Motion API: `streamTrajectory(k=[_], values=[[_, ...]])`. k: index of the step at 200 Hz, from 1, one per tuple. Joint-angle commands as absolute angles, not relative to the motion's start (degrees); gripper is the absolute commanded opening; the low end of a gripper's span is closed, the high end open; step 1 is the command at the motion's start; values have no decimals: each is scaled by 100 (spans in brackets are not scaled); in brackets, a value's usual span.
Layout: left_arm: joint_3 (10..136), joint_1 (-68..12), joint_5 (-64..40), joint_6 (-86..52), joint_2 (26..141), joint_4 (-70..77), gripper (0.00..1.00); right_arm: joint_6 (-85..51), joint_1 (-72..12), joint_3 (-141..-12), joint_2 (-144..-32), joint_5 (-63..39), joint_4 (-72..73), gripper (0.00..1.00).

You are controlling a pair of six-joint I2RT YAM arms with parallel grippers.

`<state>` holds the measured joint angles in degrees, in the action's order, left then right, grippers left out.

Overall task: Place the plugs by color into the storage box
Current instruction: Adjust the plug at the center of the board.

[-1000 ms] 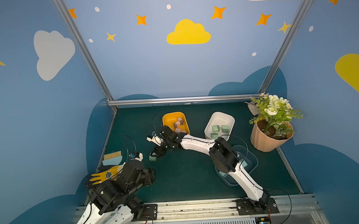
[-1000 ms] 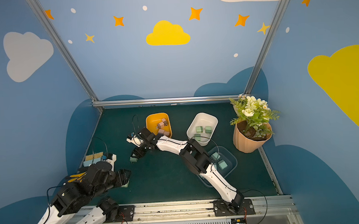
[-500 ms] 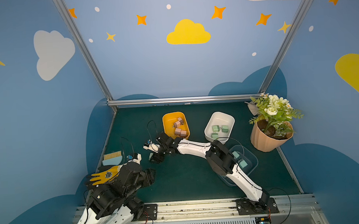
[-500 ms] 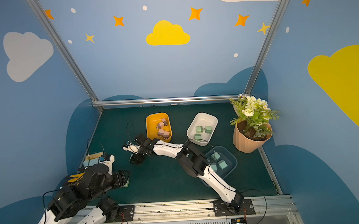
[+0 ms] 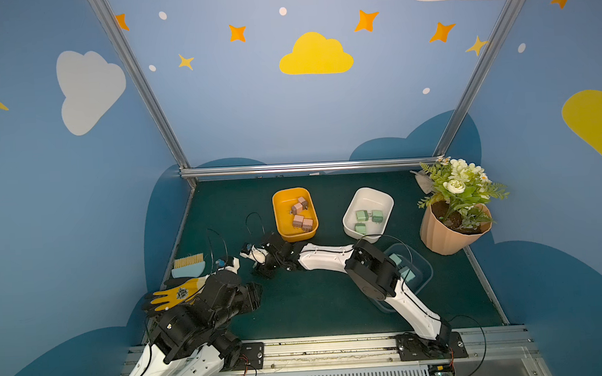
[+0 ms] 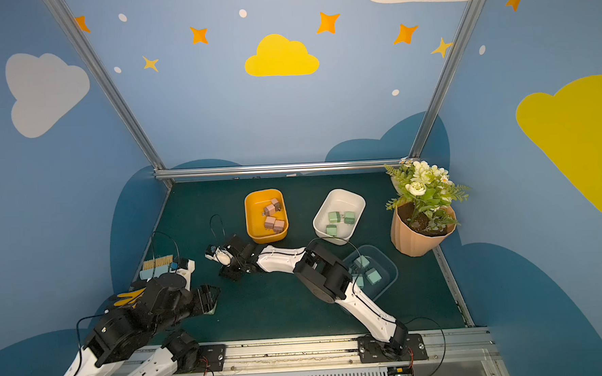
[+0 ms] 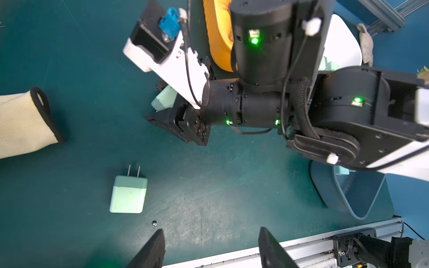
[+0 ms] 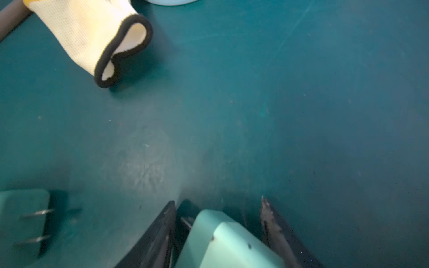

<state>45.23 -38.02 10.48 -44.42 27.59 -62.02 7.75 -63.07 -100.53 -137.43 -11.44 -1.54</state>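
The right arm (image 5: 326, 260) stretches low toward the robot's left with its elbow raised. The right gripper (image 8: 217, 201) tilts downward with its fingers either side of a teal plug (image 8: 227, 241), but a firm clamp cannot be told. The left arm (image 5: 193, 318) sits folded near its base, and the left gripper (image 7: 210, 234) hovers with fingers spread and nothing between them.

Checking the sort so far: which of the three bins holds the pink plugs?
The orange bin holds the four pink plugs; the white bin has green plugs, the dark blue bin teal plugs.
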Motion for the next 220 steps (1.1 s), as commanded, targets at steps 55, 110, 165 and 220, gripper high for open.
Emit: streamTrajectory(k=[55,110,165,220], values=[[4331,-3828,663,-4072,3109,-5649,65,-61,-6166,-8991,-12742,-1503,256,53],[4125,-3836,564,-4227,3322,-5255,65,-289,-6047,-7980,-12060,-1422,846,46],[4170,-3830,734,-4285,3246,-5298,65,-175,-6044,-8079,-12270,-1472,823,57],[4028,-3831,641,-4479,2981,-5413,65,272,-6078,-8255,-12539,-1304,540,71]])
